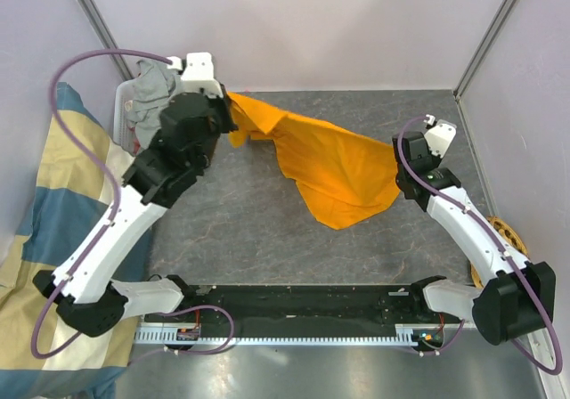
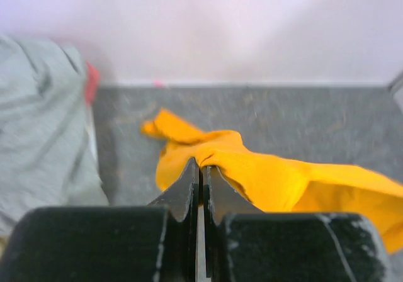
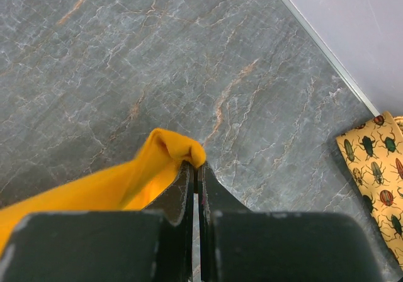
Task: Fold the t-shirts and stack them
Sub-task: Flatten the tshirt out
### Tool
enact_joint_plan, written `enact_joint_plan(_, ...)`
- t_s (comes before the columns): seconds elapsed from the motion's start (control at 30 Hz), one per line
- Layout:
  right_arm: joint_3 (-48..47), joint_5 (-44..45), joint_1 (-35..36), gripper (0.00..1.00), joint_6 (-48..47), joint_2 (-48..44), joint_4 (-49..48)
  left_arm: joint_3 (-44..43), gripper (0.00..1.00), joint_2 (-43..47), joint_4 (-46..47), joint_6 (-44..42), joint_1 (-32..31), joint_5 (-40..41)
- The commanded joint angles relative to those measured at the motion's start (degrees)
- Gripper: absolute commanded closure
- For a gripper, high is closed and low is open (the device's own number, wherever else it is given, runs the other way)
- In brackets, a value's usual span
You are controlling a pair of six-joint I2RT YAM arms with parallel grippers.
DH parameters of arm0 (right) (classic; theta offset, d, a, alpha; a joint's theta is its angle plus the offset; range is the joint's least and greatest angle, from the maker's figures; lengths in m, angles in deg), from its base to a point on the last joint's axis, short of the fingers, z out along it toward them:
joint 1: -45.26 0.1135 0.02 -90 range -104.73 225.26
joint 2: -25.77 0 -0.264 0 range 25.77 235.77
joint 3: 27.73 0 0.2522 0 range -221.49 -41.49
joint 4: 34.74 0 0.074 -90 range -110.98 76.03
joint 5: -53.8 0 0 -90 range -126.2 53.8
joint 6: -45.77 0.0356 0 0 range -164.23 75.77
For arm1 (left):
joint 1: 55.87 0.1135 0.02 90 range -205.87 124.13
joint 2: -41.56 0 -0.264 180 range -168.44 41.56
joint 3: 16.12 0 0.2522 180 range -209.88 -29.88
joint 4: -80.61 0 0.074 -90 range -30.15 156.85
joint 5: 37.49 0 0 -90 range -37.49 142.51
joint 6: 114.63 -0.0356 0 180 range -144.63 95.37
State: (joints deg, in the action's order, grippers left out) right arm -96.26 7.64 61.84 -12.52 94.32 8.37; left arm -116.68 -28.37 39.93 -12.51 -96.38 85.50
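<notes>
We see the orange t-shirt (image 1: 329, 163) spread across the far middle of the scene, strung between two pinched spots. Its left end is bunched in the closed left gripper (image 2: 201, 169), and a small fold at its right end is clamped in the closed right gripper (image 3: 195, 169). Between them the plain bright cloth sags in loose folds, with its lowest corner pointing toward the near side. We cannot tell whether that corner touches the surface. The light grey t-shirt (image 1: 153, 87) lies crumpled in a heap at the far left, just beside the orange one's left end.
</notes>
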Motion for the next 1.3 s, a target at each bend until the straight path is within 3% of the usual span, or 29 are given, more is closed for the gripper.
enact_joint_plan(0.0,-0.26,1.78,-0.23,1.0,0.02,-2.02,0.89,-5.46,0.98,-1.61,-5.6,-9.74,1.92,1.64)
enact_joint_plan(0.53,0.8,-5.16,-0.32,1.0,-1.99,-4.39,1.95,-8.73,0.98,-3.19,-5.69,-13.69,5.08,0.67)
enact_joint_plan(0.73,-9.99,-7.19,-0.23,1.0,-9.55,-8.08,1.51,-19.09,0.98,-10.12,-4.99,-17.47,7.64,-2.67)
enact_joint_plan(1.0,-28.64,-2.0,-0.32,1.0,-17.9,-2.64,-4.46,-49.23,0.98,-27.0,-7.1,-20.91,10.1,-7.06)
enact_joint_plan(1.07,-30.65,-2.79,-0.23,1.0,-20.27,-2.2,-8.41,-53.01,0.98,-27.36,-6.84,-20.3,10.1,-8.38)
enact_joint_plan(1.27,-35.93,-3.48,-0.23,1.0,-24.76,-1.49,-13.18,-53.12,0.98,-24.21,-3.93,-22.05,10.37,-7.77)
